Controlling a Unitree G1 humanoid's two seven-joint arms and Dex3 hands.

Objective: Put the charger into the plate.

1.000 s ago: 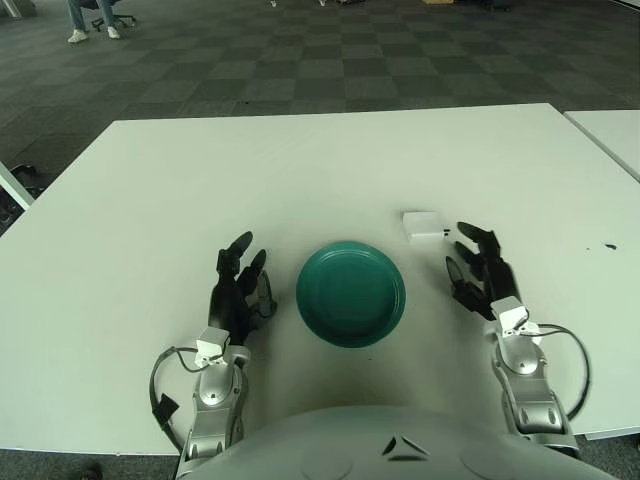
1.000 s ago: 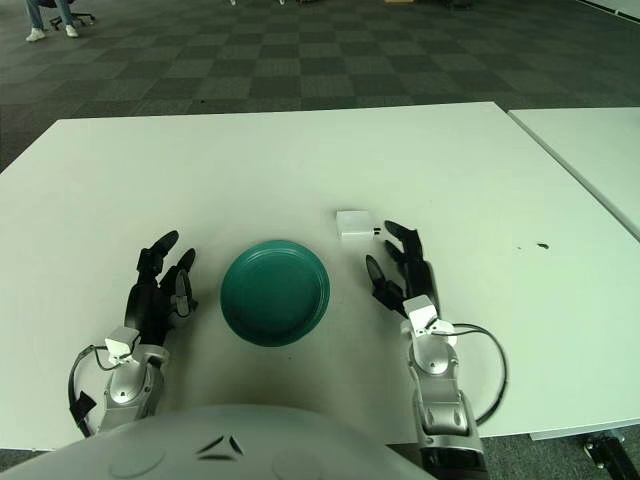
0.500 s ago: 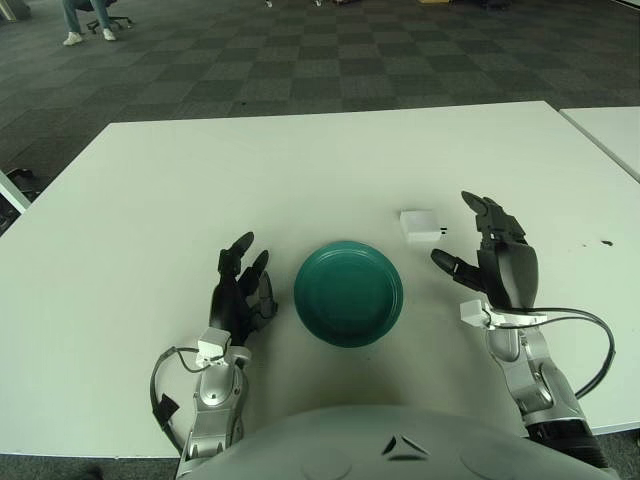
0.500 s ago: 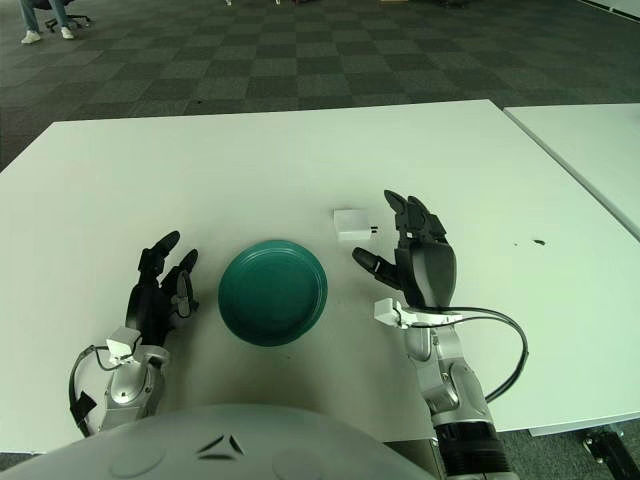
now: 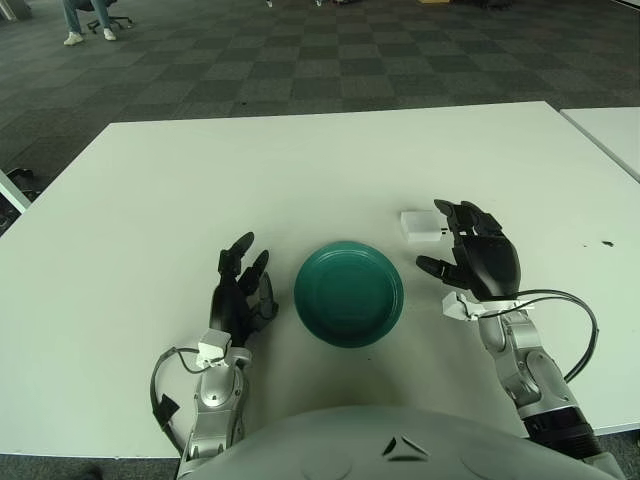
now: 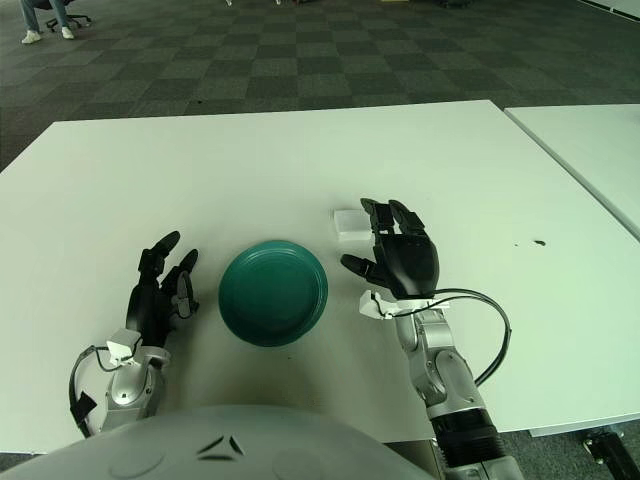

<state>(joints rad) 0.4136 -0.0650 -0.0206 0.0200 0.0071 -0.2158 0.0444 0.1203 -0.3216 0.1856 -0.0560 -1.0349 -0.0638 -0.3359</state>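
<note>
Charger (image 5: 418, 224) on bench (image 5: 200, 180), just beyond spread fingers (image 5: 452, 216) of right hand (image 5: 478, 262), holding nothing, green plate (image 5: 349, 293) left of it, left hand (image 5: 238, 296) open beside plate's left.

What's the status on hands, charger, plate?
Right hand raised, fingers open, at the charger, no grasp yet. Left hand idle left of the plate. Plate bare, path clear.

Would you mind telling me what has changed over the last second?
The right robot hand has moved toward the white charger, fingers spread just over its edge, not yet gripping. The charger, green plate and left robot hand, left of the plate, have stayed put.
</note>
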